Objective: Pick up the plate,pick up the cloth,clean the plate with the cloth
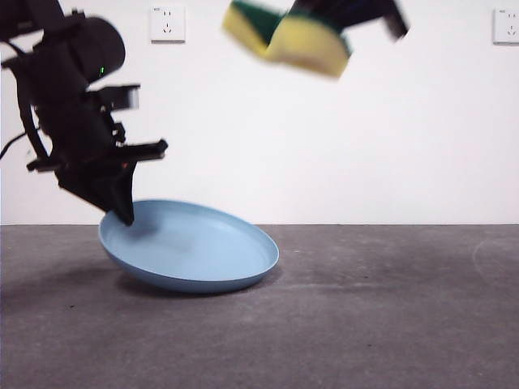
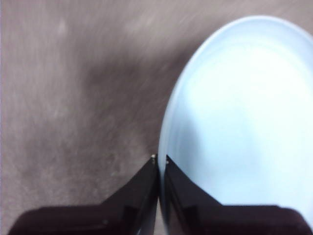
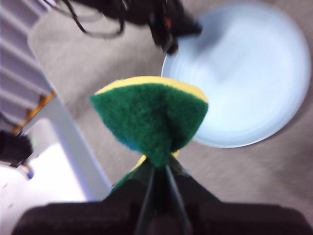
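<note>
The light-blue plate (image 1: 195, 247) is tilted, its left rim lifted off the grey table and its right edge resting on it. My left gripper (image 1: 126, 215) is shut on that left rim; in the left wrist view its jaws pinch the rim of the plate (image 2: 244, 112) at the left gripper (image 2: 160, 159). My right gripper (image 3: 159, 169) is shut on the cloth (image 3: 149, 117), a yellow sponge with a green face, folded between the jaws. In the front view the cloth (image 1: 288, 36) hangs high above the plate, right of its middle. The plate also shows in the right wrist view (image 3: 244, 73).
A grey table (image 1: 389, 316) runs to a white wall with two sockets (image 1: 167, 23). In the right wrist view the table's edge and a white frame (image 3: 73, 142) lie to one side, with the left arm (image 3: 146, 14) over the plate's rim.
</note>
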{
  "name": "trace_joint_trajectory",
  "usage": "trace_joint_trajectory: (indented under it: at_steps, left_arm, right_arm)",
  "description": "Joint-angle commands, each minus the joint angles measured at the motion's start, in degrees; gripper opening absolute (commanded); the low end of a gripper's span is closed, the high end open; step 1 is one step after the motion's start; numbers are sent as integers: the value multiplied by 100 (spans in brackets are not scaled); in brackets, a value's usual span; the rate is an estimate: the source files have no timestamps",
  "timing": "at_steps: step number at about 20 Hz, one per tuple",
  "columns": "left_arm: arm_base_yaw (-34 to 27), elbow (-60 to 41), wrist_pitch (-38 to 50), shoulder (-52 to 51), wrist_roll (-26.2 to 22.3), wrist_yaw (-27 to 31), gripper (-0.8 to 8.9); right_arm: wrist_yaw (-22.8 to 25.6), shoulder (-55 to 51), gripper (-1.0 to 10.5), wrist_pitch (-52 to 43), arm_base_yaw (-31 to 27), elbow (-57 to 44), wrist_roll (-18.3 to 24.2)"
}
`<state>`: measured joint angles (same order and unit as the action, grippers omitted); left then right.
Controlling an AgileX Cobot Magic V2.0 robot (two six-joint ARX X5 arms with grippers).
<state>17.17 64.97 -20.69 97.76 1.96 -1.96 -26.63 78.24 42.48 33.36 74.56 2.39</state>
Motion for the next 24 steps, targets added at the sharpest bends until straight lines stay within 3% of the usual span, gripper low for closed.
trace_joint_trajectory:
  at_steps: [1, 3, 5, 7, 11, 17, 24]
  left_arm:
    - [-79, -4, 42, 319, -160, 37, 8]
    - [-101, -4, 28, 424, -186, 33, 108]
    - [-103, -4, 4, 439, -186, 15, 302]
    - [-103, -4, 61, 437, -179, 9, 430]
    - [-96, -4, 52, 341, -24, -210, 444]
    - [136, -4, -374, -793, 144, -1023, 440]
    - [577, -4, -1266, -2264, 142, -1040, 440]
  right_arm:
    - [507, -326, -12, 7, -4, -20, 50]
    - [977, -505, -12, 9, -4, -20, 50]
    - [1412, -638, -12, 9, -4, -20, 48]
    - [1766, -675, -12, 7, -4, -20, 50]
    - [2680, -553, -12, -31, -105, -20, 48]
    - [2667, 531, -12, -507, -422, -20, -291]
    - [2603, 2433, 8, -861, -579, -20, -798]
